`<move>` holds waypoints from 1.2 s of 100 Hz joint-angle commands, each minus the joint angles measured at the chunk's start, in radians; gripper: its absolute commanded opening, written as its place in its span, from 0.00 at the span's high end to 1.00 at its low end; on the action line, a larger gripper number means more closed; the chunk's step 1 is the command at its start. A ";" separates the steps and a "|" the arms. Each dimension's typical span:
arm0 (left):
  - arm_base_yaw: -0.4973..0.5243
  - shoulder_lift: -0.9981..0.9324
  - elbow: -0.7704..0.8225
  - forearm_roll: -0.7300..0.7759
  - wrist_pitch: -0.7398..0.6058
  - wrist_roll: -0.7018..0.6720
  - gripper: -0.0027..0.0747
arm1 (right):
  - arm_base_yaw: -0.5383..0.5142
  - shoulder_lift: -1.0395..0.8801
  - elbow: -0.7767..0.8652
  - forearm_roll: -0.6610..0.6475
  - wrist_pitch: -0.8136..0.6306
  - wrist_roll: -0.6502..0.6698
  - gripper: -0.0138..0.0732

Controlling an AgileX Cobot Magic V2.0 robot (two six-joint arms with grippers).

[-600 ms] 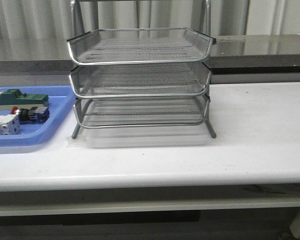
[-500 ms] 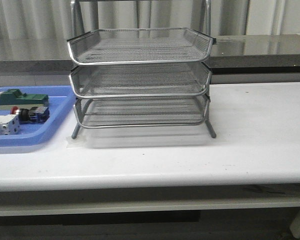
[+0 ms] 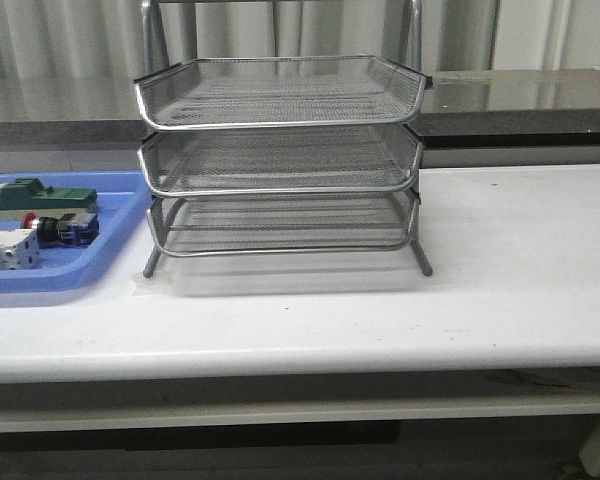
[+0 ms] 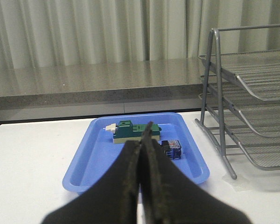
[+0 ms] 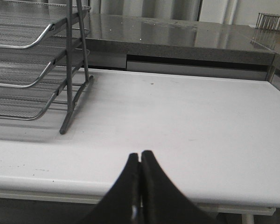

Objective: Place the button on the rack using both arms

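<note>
The button [image 3: 60,229] lies on its side in the blue tray [image 3: 120,245] at the table's left, red head towards the left, black and blue body to the right. It also shows in the left wrist view [image 4: 171,150], partly behind my fingers. The silver three-tier wire rack [image 3: 280,160] stands mid-table, all tiers empty; it shows in the left wrist view [image 4: 252,112] and the right wrist view [image 5: 32,70]. My left gripper [image 4: 142,140] is shut and empty, short of the tray. My right gripper [image 5: 140,156] is shut and empty near the table's front edge. Neither arm shows in the front view.
The blue tray [image 4: 93,163] also holds a green block [image 3: 42,196] and white blocks [image 3: 8,250]. A grey counter [image 3: 520,95] runs behind the white table [image 3: 520,260]. Curtains hang behind it.
</note>
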 commanded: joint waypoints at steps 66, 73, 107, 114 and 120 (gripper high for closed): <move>0.000 -0.032 0.033 -0.005 -0.087 -0.009 0.99 | -0.009 0.167 -0.446 0.036 0.245 -0.005 0.91; 0.000 -0.032 0.033 -0.005 -0.087 -0.009 0.99 | -0.009 0.256 -0.538 0.043 0.339 -0.005 0.91; 0.000 -0.032 0.033 -0.005 -0.087 -0.009 0.99 | -0.009 0.626 -0.818 0.150 0.588 -0.005 0.91; 0.000 -0.032 0.033 -0.005 -0.087 -0.009 0.99 | -0.009 0.665 -0.814 0.193 0.575 -0.005 0.91; 0.000 -0.032 0.033 -0.005 -0.087 -0.009 0.99 | -0.009 0.700 -0.812 0.220 0.564 -0.005 0.91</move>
